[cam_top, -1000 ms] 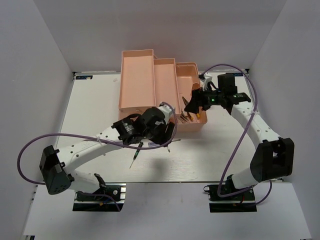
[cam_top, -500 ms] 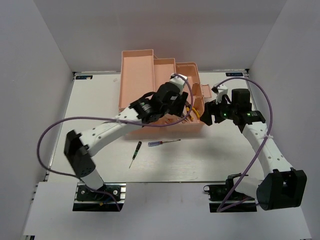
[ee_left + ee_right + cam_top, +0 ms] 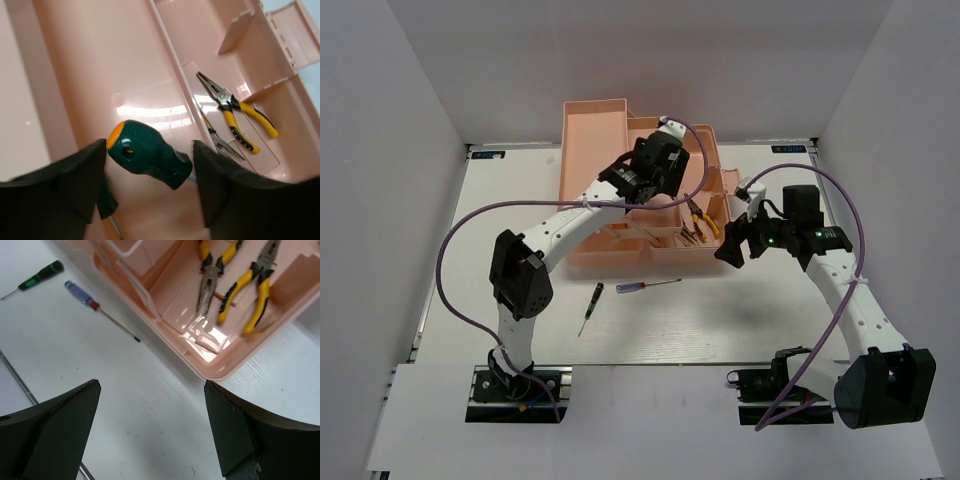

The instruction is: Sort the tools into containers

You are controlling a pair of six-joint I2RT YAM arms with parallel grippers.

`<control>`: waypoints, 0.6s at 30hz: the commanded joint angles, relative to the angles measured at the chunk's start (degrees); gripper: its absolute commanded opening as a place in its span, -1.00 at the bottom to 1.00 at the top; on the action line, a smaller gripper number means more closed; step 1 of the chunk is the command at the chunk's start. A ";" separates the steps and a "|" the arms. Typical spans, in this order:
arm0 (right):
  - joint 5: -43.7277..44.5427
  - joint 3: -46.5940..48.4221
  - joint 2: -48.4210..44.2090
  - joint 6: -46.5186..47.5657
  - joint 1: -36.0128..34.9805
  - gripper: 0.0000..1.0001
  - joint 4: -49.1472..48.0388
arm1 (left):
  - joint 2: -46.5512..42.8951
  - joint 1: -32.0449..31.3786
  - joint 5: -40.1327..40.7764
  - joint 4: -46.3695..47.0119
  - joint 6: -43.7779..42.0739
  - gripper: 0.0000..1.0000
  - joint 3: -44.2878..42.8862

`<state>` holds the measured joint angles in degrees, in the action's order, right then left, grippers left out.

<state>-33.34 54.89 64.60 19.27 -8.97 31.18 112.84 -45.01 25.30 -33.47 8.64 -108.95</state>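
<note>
Top external view: a white worktop (image 3: 470, 260) carries the salmon-pink toolbox (image 3: 590, 150), which stands open with its trays stepped out. Over its middle tray, the left fingers (image 3: 65, 185) are letting go of a stubby green screwdriver (image 3: 147, 155). The right fingers (image 3: 55, 425) stand wide apart above the worktop, just beside the box's near right corner. Two yellow-handled pliers (image 3: 235, 107) (image 3: 227, 145) lie side by side in the lowest compartment. A thin green screwdriver (image 3: 590, 305) and a red-and-blue screwdriver (image 3: 638, 286) lie near each other, not touching, on the worktop in front of the box.
</note>
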 commanded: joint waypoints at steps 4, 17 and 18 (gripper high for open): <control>-12.26 0.56 -0.09 13.32 0.27 0.81 6.96 | -1.57 1.16 -3.41 -0.89 -2.23 0.94 -7.24; -33.03 -2.87 7.89 61.19 -6.40 0.01 18.81 | -28.25 -0.68 -8.68 -3.17 2.51 -1.00 7.57; -31.97 -2.43 9.22 62.02 -8.24 -0.04 19.00 | -32.11 -0.69 -8.69 -4.48 3.74 -1.00 16.13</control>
<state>-61.98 51.51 69.84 65.30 -13.87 45.23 94.43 -45.21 18.92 -35.03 9.32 -102.78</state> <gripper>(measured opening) 0.505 0.013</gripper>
